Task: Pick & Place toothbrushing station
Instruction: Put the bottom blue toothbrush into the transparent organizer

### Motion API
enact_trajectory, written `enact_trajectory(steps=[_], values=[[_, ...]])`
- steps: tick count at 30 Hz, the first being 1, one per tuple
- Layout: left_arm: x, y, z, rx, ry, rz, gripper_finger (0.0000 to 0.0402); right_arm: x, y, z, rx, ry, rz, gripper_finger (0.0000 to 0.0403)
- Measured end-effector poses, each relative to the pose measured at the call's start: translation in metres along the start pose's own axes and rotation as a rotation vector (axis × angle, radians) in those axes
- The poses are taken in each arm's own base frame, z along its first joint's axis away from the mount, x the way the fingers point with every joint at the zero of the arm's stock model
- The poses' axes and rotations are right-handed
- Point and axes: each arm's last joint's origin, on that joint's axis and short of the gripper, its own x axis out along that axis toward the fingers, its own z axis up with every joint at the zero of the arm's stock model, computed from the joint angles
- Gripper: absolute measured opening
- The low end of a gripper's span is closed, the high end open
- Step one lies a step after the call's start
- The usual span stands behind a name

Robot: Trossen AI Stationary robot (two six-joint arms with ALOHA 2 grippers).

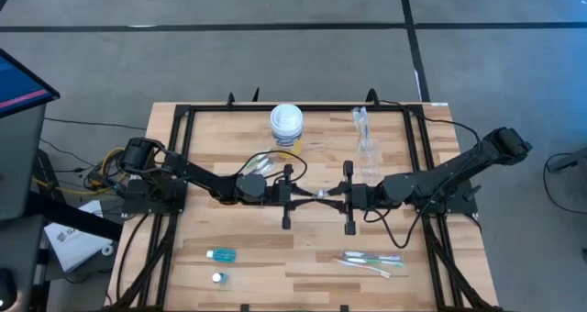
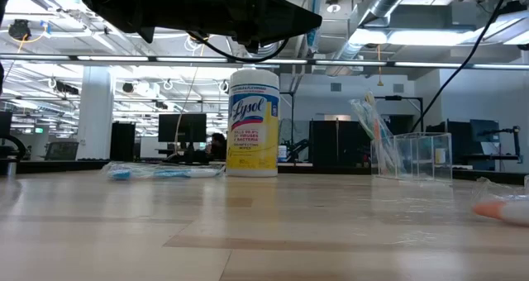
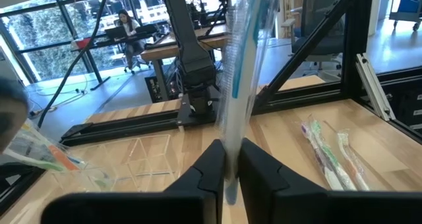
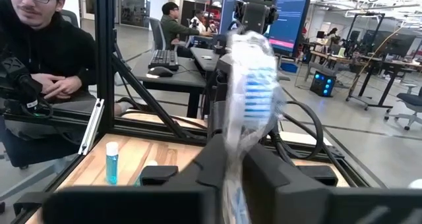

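Hanging in the air above the middle of the table, a wrapped blue toothbrush stood upright between the two arms, each end pinched: the left gripper was clenched on one end from its 9 o'clock side, and the right gripper was clenched on the other from its 3 o'clock side. From the left wrist the wrapped blue toothbrush stood up out of the dark fingers, which pressed against its clear wrapper; from the right wrist the blue bristles of the same brush showed through crinkled film, nipped low between that arm's fingers. Outward toward 1 o'clock on the high view, a clear plastic cup sat near the table's far edge with other wrapped brushes standing in it. At 11 o'clock stood the white-lidded canister, its yellow label plain on the low view, and beside it a wrapped toothbrush lay under the left arm. Toward 5 o'clock, a bundle of wrapped toothbrushes lay near the front edge. Toward 7 o'clock, the small blue tube lay on the wood with a second, white-capped one standing just beside it. Beyond the table, a person in a dark hooded top sat close to the frame
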Motion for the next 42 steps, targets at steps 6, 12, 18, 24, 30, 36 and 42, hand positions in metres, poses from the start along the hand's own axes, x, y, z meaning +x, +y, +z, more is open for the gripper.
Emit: enact_trajectory(steps=[6, 12, 18, 24, 30, 36, 42], values=[[0.000, 0.000, 0.000, 0.000, 0.001, 0.009, 0.0052, 0.000, 0.000, -0.002, -0.007, 0.017, 0.001, 0.0015], [0.000, 0.002, 0.000, -0.021, 0.013, 0.080, 0.0086, 0.000, 0.000, -0.003, -0.014, 0.030, -0.011, 0.0009], [0.000, 0.002, 0.000, -0.022, 0.012, 0.089, 0.0121, 0.000, -0.001, -0.009, -0.022, 0.092, -0.070, 0.0005], [-0.003, 0.002, -0.007, -0.022, 0.034, 0.086, 0.0145, -0.010, -0.008, -0.004, -0.027, 0.127, -0.141, 0.0003], [-0.005, 0.002, -0.010, -0.038, 0.038, 0.086, 0.0149, -0.035, -0.019, -0.012, 0.001, 0.099, -0.212, 0.0003], [-0.005, 0.002, -0.009, -0.042, 0.025, 0.087, 0.0143, -0.063, -0.036, -0.029, 0.042, 0.068, -0.333, 0.0003], [-0.005, 0.002, -0.008, -0.047, 0.019, 0.088, 0.0142, -0.083, -0.049, -0.039, 0.043, 0.070, -0.493, 0.0003]])
